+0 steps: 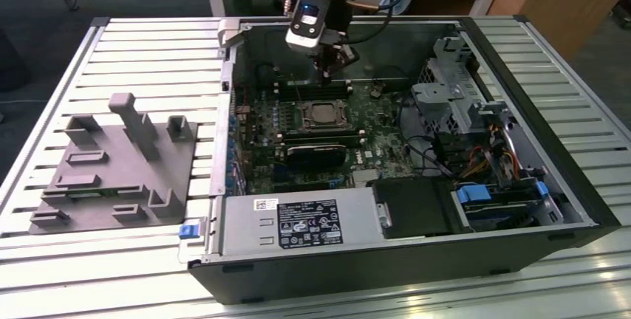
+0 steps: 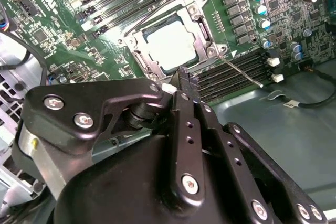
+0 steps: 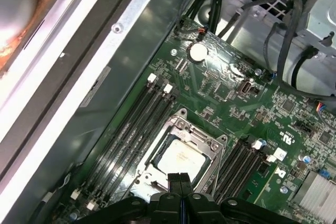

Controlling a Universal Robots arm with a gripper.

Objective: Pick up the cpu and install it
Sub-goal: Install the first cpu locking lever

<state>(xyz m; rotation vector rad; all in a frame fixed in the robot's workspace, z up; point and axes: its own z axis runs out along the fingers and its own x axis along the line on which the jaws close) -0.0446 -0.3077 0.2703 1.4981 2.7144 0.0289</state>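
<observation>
The tool [image 1: 333,68] hangs inside the open computer case [image 1: 394,267], above the green board [image 1: 385,123] and just beyond the socket [image 1: 321,114] as the exterior view shows it. Its fingers [image 2: 185,90] are pressed together with no gap between them and nothing held; both wrist views show the two black fingers meeting edge to edge.

The cpu [image 3: 181,159] lies flat in the socket on the board, its pale metal top facing up and framed by the socket's silvery bracket [image 3: 202,137]. In the second wrist view the cpu [image 2: 170,45] sits just past the tips of the closed fingers, clear of them, and a thin metal lever [image 2: 239,72] runs out from the socket's corner across the dark memory slots [image 2: 236,74]. In the first wrist view more long slots [image 3: 134,129] lie on the other side of the socket, and a round coin battery [image 3: 198,51] sits farther along the board.

In the exterior view the case lies on its side on a slatted metal surface [image 1: 148,46]. A grey tray [image 1: 114,167] with upright blocks rests on the surface on the exterior view's left, well apart from the tool. A silver power supply [image 1: 295,223] fills the near corner of the case, and a drive cage [image 1: 463,90] with bundled cables [image 1: 493,156] takes up the side on the exterior view's right.
</observation>
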